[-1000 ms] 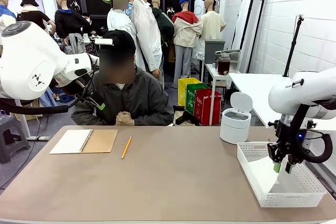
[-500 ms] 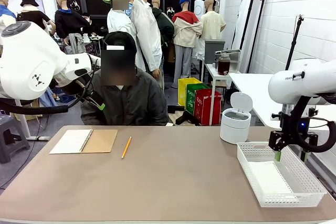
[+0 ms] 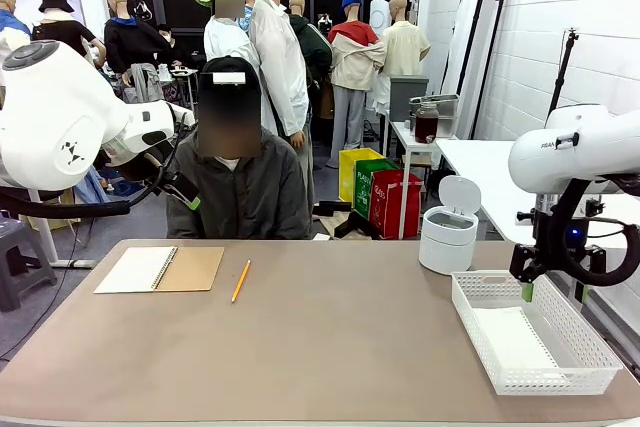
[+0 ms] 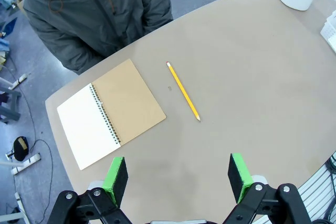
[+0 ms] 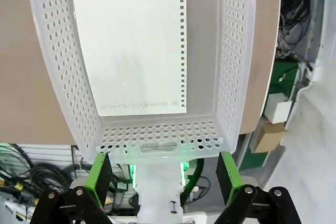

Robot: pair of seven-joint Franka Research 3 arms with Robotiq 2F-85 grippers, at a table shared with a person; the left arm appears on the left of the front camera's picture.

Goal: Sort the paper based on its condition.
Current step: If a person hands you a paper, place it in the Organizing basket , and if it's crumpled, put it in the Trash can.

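Nearest the robot's side, the brown table (image 3: 330, 347) is a plain matte surface with rounded corners. At its right end sits a white perforated basket (image 3: 590, 372), and the paper (image 5: 130, 45) lies flat on the basket floor, one torn, punched edge running along its side. The right gripper (image 3: 552, 294) hangs above the basket's far end with its green pads spread wide and nothing between them; in the right wrist view the fingers (image 5: 100, 174) stand outside the basket's near wall.

The left gripper (image 4: 178, 177) is likewise wide open and empty, held high above the table. Below it lie a spiral notebook (image 4: 110, 113), folded open with its brown cover beside a white page, and a yellow pencil (image 4: 183, 91) just beside it, apart from the notebook.

Farther along the right stands a round white bin (image 3: 448, 227) with its lid tipped up. At the far edge a person (image 3: 238, 182) in a dark jacket sits facing the table. Behind, coloured crates (image 3: 385, 192) stand on the floor and a white brick wall (image 3: 590, 27) runs down the right
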